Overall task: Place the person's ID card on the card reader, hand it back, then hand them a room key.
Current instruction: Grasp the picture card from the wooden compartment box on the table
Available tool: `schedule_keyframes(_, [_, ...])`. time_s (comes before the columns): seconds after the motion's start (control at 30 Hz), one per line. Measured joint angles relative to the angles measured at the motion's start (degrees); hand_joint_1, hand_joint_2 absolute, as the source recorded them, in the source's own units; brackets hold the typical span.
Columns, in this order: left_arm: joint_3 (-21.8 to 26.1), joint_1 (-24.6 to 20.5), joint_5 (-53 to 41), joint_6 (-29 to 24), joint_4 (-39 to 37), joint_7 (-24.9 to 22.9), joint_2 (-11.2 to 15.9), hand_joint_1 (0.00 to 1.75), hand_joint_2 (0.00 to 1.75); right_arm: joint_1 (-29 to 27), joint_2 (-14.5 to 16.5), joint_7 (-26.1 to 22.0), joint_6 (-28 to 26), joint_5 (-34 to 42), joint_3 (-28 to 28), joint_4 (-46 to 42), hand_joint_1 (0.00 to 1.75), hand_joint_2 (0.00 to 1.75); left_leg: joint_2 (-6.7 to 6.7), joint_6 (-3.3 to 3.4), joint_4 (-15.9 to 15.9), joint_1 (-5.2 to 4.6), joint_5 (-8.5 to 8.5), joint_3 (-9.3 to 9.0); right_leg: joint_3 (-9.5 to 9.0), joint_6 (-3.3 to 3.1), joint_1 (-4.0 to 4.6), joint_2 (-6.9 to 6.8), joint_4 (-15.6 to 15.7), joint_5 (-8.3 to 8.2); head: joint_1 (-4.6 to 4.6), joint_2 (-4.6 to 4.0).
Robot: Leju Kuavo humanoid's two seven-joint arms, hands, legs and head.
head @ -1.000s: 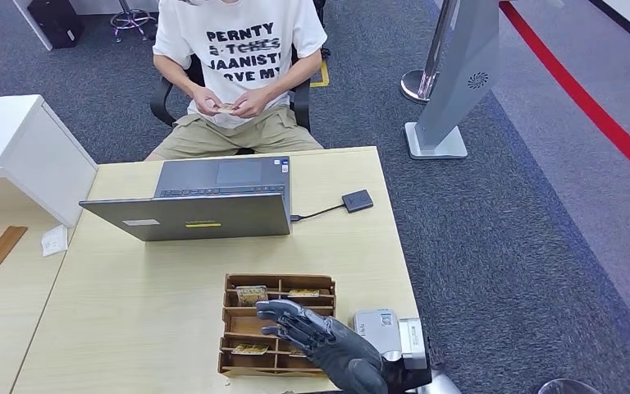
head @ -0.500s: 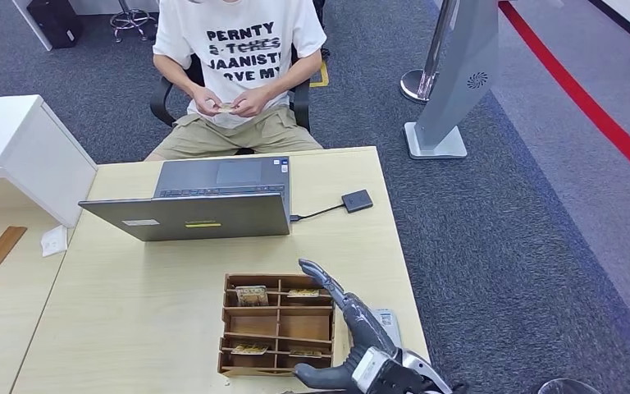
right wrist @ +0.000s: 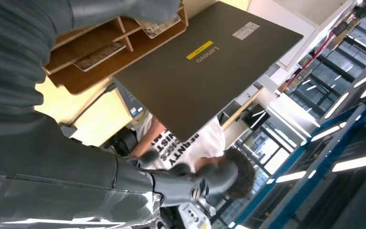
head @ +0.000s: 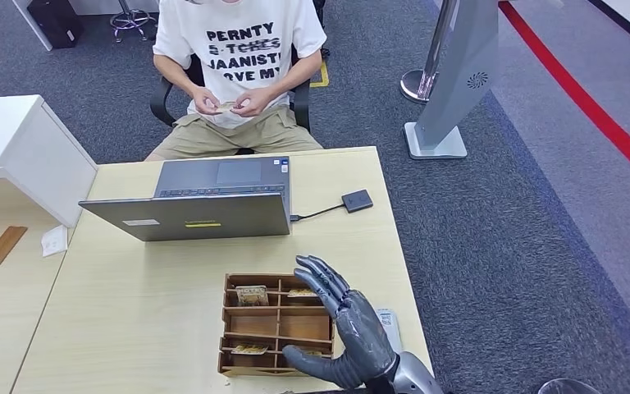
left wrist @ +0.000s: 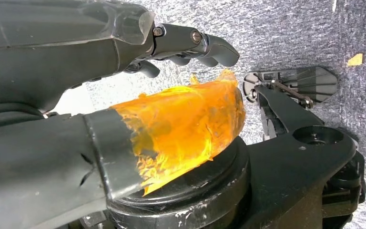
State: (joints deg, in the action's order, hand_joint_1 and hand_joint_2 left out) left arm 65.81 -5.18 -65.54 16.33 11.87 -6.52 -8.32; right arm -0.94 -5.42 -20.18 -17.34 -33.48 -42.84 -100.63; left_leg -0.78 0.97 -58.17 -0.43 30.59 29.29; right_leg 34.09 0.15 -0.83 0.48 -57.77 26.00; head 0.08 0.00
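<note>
Over the tray edge, R side of desk: my right hand [head: 346,328] hovers upright, fingers close together, holding nothing.
Left hand [left wrist: 124,95]: hangs low by the robot body over carpet; wrist cam shows orange-taped thumb and dark fingers loosely apart, nothing in them as far as I can tell.
ID card [head: 228,107]: small card in the person's hands [head: 250,102] at their lap, well apart from my hand, far side of the laptop [head: 193,215].
Card reader [head: 358,200]: I take the small black pad on a cable, R of the laptop, to be it; bare.
Room keys: cards lie in some compartments of the wooden tray [head: 277,324]; one at top left [head: 252,295], one lower left [head: 249,349].
White device [head: 390,324]: partly hidden behind my hand, can't tell what it is.
Step, my guess: waiting for handover, nothing read yet.
Risk 1: reach fwd from here could clip the laptop lid or snag the reader cable [head: 320,213], dragging the reader off its spot.
Risk 2: thin card on open fingers may slip at handover if I close late.
Risk 3: hand is right over the tray; dropping low could knock dividers or scatter cards.
Risk 4: person seated well back, so I may overstretch across the desk [head: 131,295].
</note>
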Motion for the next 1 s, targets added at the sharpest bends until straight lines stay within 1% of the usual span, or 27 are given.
schedule_keyframes(0.07, [0.0, 0.0, -0.2, 0.0, 0.0, 0.0, 0.0, 0.00, 0.00, 0.9, -0.3, 0.1, -0.8, -1.3, -0.8, 0.6, 1.71, 1.75, -0.01, 0.00, 0.0, 0.00, 0.00, 0.00, -0.01, 0.00, 0.00, -0.01, 0.0, 0.00, 0.01, 0.00])
schedule_keyframes(0.13, [0.0, 0.0, -0.3, 0.1, 0.0, 0.1, 0.0, 0.00, 0.00, 1.7, -0.4, 0.4, -1.9, -3.5, -1.5, 1.1, 1.73, 1.75, 0.00, 0.00, 0.0, 0.00, 0.00, 0.00, -0.01, 0.00, 0.00, -0.01, 0.0, 0.00, 0.00, 0.00])
schedule_keyframes(0.2, [0.0, 0.0, -0.5, 0.1, 0.0, 0.1, -0.1, 0.00, 0.00, 2.5, -0.6, 1.0, -3.3, -6.1, -2.4, 1.8, 1.68, 1.75, 0.00, 0.00, 0.0, 0.00, 0.00, -0.01, -0.01, 0.00, 0.00, 0.00, 0.0, 0.00, -0.01, 0.00])
schedule_keyframes(0.3, [0.0, 0.0, -0.7, 0.2, 0.0, 0.1, -0.2, 0.00, 0.00, 3.4, -0.8, 2.0, -4.9, -8.5, -3.4, 2.8, 1.55, 1.75, -0.01, 0.00, 0.0, 0.00, 0.00, 0.00, 0.00, 0.00, 0.00, -0.01, 0.0, 0.00, 0.00, 0.00])
schedule_keyframes(0.33, [0.0, 0.0, -0.7, 0.2, 0.0, 0.1, -0.2, 0.00, 0.00, 3.7, -0.8, 2.4, -5.3, -9.0, -3.7, 3.1, 1.40, 1.75, -0.01, 0.00, 0.0, 0.00, 0.00, 0.00, 0.00, 0.00, 0.00, -0.01, 0.0, 0.00, 0.00, 0.00])
schedule_keyframes(0.4, [0.0, 0.0, -0.8, 0.2, 0.0, 0.1, -0.2, 0.00, 0.00, 4.2, -0.9, 3.4, -6.2, -10.2, -4.2, 3.9, 1.00, 1.75, -0.01, 0.00, 0.0, 0.00, 0.00, 0.00, 0.00, 0.00, 0.00, -0.01, 0.0, 0.00, 0.01, 0.00])
schedule_keyframes(0.43, [0.0, 0.0, -0.9, 0.2, 0.0, 0.2, -0.2, 0.00, 0.00, 4.5, -1.0, 3.8, -6.7, -10.6, -4.4, 4.2, 0.83, 1.75, -0.01, 0.00, 0.0, 0.00, 0.00, 0.00, 0.00, 0.00, 0.00, -0.01, 0.0, 0.00, 0.01, 0.00])
schedule_keyframes(0.47, [0.0, 0.0, -0.9, 0.2, 0.0, 0.2, -0.2, 0.00, 0.00, 4.7, -1.0, 4.2, -7.0, -11.1, -4.6, 4.6, 0.79, 1.75, -0.01, 0.00, 0.0, 0.00, 0.00, 0.00, 0.00, 0.00, 0.00, -0.01, 0.0, 0.00, 0.01, 0.00])
schedule_keyframes(0.5, [0.0, 0.0, -0.9, 0.2, 0.0, 0.3, -0.2, 0.00, 0.00, 5.0, -1.1, 4.6, -7.4, -11.6, -4.9, 5.1, 0.82, 1.75, -0.01, 0.00, 0.0, 0.00, 0.00, 0.00, 0.00, 0.00, 0.00, -0.01, 0.0, 0.00, 0.01, 0.00])
schedule_keyframes(0.57, [0.0, 0.0, -1.0, 0.3, 0.0, 0.3, -0.1, 0.00, 0.00, 5.4, -1.1, 5.3, -7.9, -12.7, -5.2, 5.8, 1.13, 1.75, -0.01, 0.00, 0.0, 0.00, 0.00, 0.00, 0.00, 0.00, 0.00, -0.01, 0.0, 0.00, 0.00, 0.00])
schedule_keyframes(0.6, [0.0, 0.0, -1.0, 0.3, 0.0, 0.3, -0.1, 0.00, 0.00, 5.6, -1.1, 5.6, -8.2, -13.2, -5.3, 6.2, 1.23, 1.75, -0.01, 0.00, 0.0, 0.00, 0.00, 0.00, 0.00, 0.00, 0.00, -0.01, 0.0, 0.00, 0.00, 0.00])
schedule_keyframes(0.63, [0.0, 0.0, -1.0, 0.3, 0.0, 0.3, -0.1, 0.00, 0.00, 5.8, -1.1, 5.8, -8.4, -13.6, -5.4, 6.5, 1.31, 1.75, -0.01, 0.00, 0.0, 0.00, 0.00, 0.00, 0.00, 0.00, 0.00, -0.01, 0.0, 0.00, 0.00, 0.00])
schedule_keyframes(0.73, [0.0, 0.0, -1.2, 0.3, 0.0, 0.4, -0.1, 0.00, 0.00, 6.3, -1.1, 6.7, -8.9, -14.9, -5.9, 7.4, 1.13, 1.75, -0.01, 0.00, 0.0, 0.00, 0.00, 0.00, 0.00, 0.00, 0.00, -0.01, 0.0, 0.00, 0.00, 0.00])
schedule_keyframes(1.0, [0.0, 0.0, -1.5, 0.6, 0.0, 0.4, 0.0, 0.00, 0.00, 7.3, -1.1, 9.6, -10.3, -18.5, -7.2, 9.6, 1.07, 1.75, -0.01, 0.00, 0.0, 0.00, 0.00, 0.00, 0.00, 0.00, 0.00, -0.01, 0.0, 0.00, 0.01, 0.00])
